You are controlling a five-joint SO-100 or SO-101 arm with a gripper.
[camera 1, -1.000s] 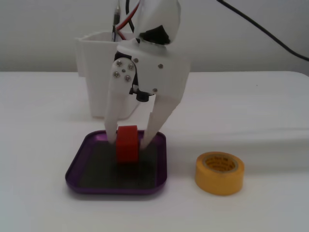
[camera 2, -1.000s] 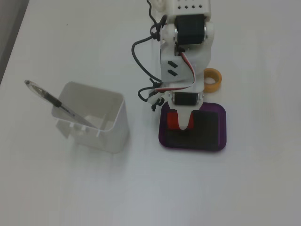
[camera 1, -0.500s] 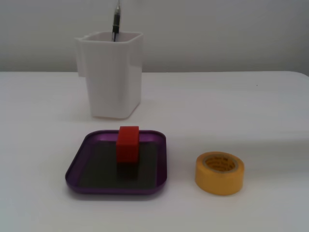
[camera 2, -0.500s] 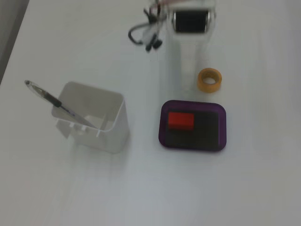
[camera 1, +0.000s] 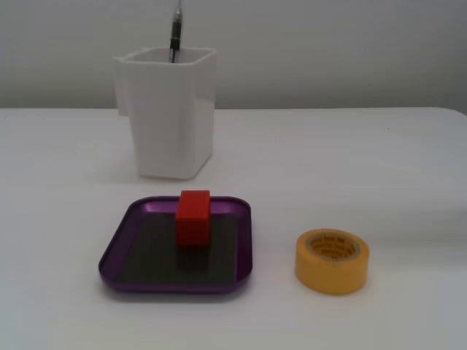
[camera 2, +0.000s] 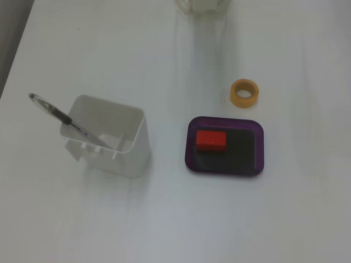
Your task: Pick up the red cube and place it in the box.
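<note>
The red cube (camera 1: 193, 217) stands upright on the dark bottom of the purple box (camera 1: 118, 243), toward its far middle in a fixed view. In the other fixed view the cube (camera 2: 211, 141) sits in the left half of the box (camera 2: 259, 148). Nothing touches the cube. The gripper is not in either view; only a white piece of the arm's base (camera 2: 201, 6) shows at the top edge.
A tall white square cup (camera 1: 171, 109) with a pen (camera 1: 175, 33) in it stands behind the box; it also shows in the other fixed view (camera 2: 118, 147). A yellow tape roll (camera 1: 332, 260) lies beside the box, also seen from above (camera 2: 244, 93).
</note>
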